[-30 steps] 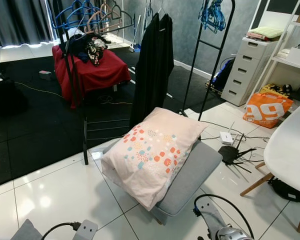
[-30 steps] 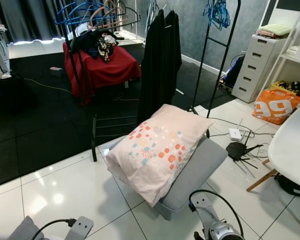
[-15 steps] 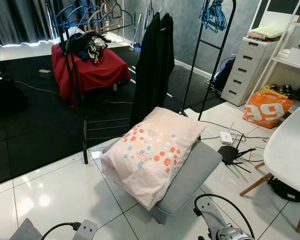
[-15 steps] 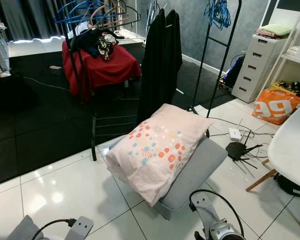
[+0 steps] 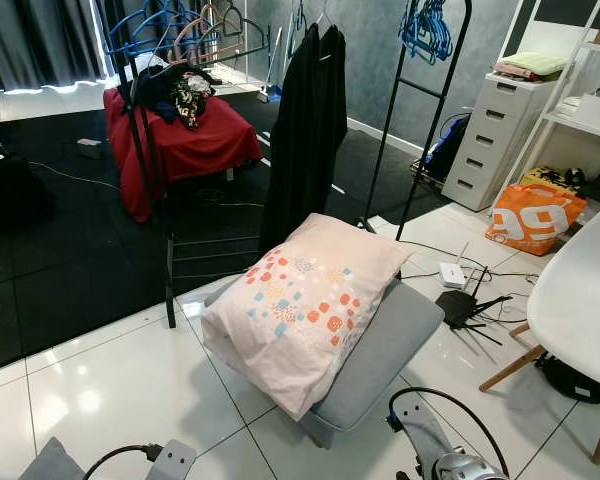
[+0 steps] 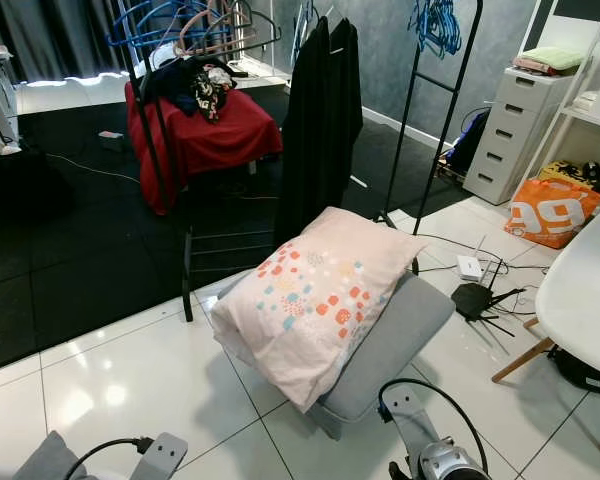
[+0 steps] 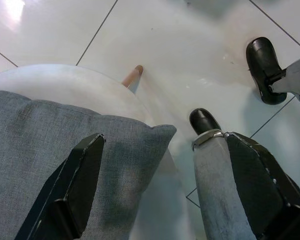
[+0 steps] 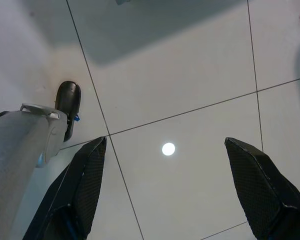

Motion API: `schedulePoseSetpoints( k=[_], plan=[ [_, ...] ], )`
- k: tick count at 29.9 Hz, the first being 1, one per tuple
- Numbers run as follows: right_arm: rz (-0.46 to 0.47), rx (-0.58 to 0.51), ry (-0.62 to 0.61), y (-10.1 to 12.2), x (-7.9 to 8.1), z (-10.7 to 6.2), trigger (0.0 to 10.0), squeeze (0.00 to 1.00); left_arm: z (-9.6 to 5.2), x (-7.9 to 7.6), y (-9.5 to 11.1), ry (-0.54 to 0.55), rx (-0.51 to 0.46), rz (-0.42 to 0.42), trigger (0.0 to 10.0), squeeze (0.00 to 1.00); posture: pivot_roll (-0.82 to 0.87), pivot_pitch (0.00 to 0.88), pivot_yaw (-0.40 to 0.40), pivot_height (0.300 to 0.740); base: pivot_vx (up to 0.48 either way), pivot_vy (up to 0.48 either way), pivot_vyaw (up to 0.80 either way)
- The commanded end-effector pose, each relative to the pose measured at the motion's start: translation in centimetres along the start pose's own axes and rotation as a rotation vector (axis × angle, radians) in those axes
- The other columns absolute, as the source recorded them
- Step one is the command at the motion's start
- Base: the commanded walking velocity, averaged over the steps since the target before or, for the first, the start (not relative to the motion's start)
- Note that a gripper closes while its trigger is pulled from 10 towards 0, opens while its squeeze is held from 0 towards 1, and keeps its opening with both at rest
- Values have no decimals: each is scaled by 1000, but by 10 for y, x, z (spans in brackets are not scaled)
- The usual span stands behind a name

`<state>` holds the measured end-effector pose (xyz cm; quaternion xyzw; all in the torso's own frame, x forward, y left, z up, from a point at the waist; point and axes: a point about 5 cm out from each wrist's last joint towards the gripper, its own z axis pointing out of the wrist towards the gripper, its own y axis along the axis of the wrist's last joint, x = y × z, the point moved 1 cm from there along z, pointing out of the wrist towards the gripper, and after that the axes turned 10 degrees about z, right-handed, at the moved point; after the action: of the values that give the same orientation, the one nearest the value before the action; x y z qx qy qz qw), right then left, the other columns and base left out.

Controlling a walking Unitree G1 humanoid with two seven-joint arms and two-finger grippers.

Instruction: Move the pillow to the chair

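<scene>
The pillow (image 5: 305, 305) lies across a grey stool (image 5: 380, 350), just in front of the clothes rack (image 5: 160, 150). The white chair (image 5: 580, 300) stands well apart to the stool's right. Both arms hang low: left gripper (image 7: 160, 195) fingers apart over a grey cushion (image 7: 40, 150), right gripper (image 8: 175, 195) fingers apart above floor (image 8: 190, 75).

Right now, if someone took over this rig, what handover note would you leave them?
Left pincer: open, empty, hanging low over a grey cushion and white tiles.
Right pincer: open, empty, over bare floor tiles.
The pale pink pillow with coloured dots lies on the grey padded stool ahead.
The white moulded chair with wooden legs stands to the robot's right.
Done: nothing, pillow not grasped.
Left: reach, grasp the pillow, carry it to the chair.
</scene>
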<state>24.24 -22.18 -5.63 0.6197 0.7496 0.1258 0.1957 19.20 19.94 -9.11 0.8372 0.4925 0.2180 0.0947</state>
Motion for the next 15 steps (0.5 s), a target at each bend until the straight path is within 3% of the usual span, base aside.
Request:
schedulePoseSetpoints(
  k=[1, 15],
  plan=[
    [-9, -18, -5, 5, -2, -1, 10000, 0, 0, 0, -1, -2, 5, -1, 10000, 0, -88, 0, -60, 740, 0, 0, 0],
    [-11, -22, -3, 7, -1, -1, 10000, 0, 0, 1, 0, 1, 3, 1, 10000, 0, -92, 0, -59, 740, 0, 0, 0]
  ],
)
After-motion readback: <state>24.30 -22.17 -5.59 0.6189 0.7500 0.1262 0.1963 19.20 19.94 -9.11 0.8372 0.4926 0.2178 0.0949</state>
